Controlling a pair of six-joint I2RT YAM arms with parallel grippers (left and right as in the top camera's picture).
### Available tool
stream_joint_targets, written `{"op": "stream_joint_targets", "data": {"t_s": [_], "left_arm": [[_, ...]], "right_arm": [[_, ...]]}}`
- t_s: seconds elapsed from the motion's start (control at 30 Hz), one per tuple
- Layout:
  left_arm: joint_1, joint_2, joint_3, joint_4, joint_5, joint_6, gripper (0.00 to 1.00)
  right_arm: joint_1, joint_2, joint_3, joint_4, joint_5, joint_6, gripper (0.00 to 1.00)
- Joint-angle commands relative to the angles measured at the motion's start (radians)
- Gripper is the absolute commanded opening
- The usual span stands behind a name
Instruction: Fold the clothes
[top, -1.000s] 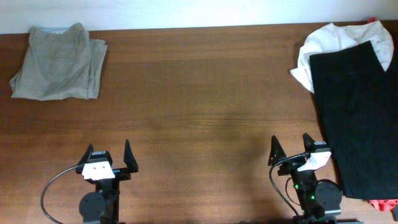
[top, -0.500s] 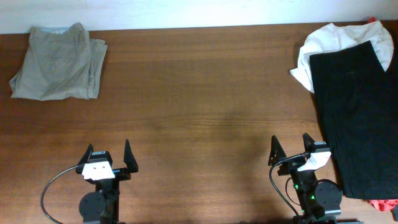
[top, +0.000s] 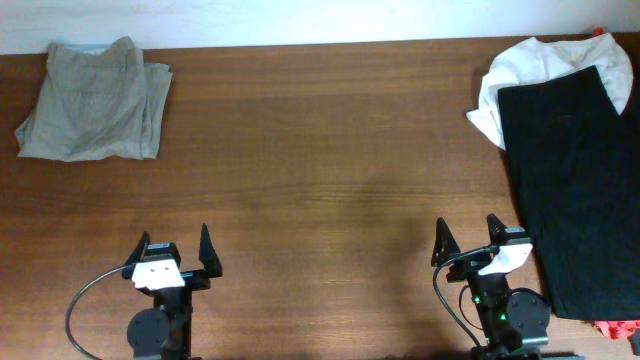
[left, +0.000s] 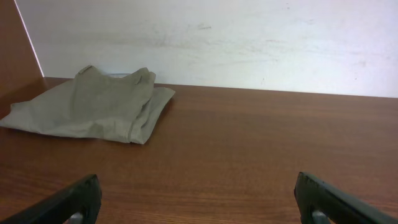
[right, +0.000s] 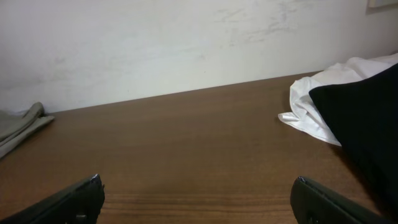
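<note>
The black shorts (top: 580, 180) lie flat along the table's right edge, over a white T-shirt (top: 525, 65) at the back right. They also show in the right wrist view, the shorts (right: 367, 118) on the T-shirt (right: 311, 115). The folded khaki shorts (top: 95, 100) sit at the back left and show in the left wrist view (left: 99, 106). My left gripper (top: 172, 252) is open and empty at the front left. My right gripper (top: 467, 240) is open and empty at the front right, just left of the black shorts.
A red item (top: 615, 327) peeks out under the black shorts at the front right corner. A white wall (left: 217, 37) runs behind the wooden table (top: 320, 180).
</note>
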Motion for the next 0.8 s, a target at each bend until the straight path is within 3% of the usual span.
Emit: {"op": "stream_joint_targets", "data": {"t_s": [0.0,0.23,0.4,0.5,0.67,0.77], "left_arm": [[0.004,-0.005,-0.007,0.002,0.001,0.013,0.99],[0.004,-0.005,-0.007,0.002,0.001,0.013,0.99],[0.004,-0.005,-0.007,0.002,0.001,0.013,0.99],[0.004,-0.005,-0.007,0.002,0.001,0.013,0.99],[0.004,-0.005,-0.007,0.002,0.001,0.013,0.99],[0.004,-0.005,-0.007,0.002,0.001,0.013,0.99]], "right_arm": [[0.005,-0.008,-0.005,-0.006,0.013,0.002,0.99],[0.004,-0.008,-0.005,0.016,0.013,0.002,0.99],[0.005,-0.008,-0.005,0.071,-0.250,0.013,0.99],[0.005,-0.008,-0.005,0.149,-0.267,0.012,0.99],[0.004,-0.006,0.020,0.257,-0.061,0.000,0.99],[0.004,0.027,0.107,0.262,0.121,-0.120,0.99]]}}
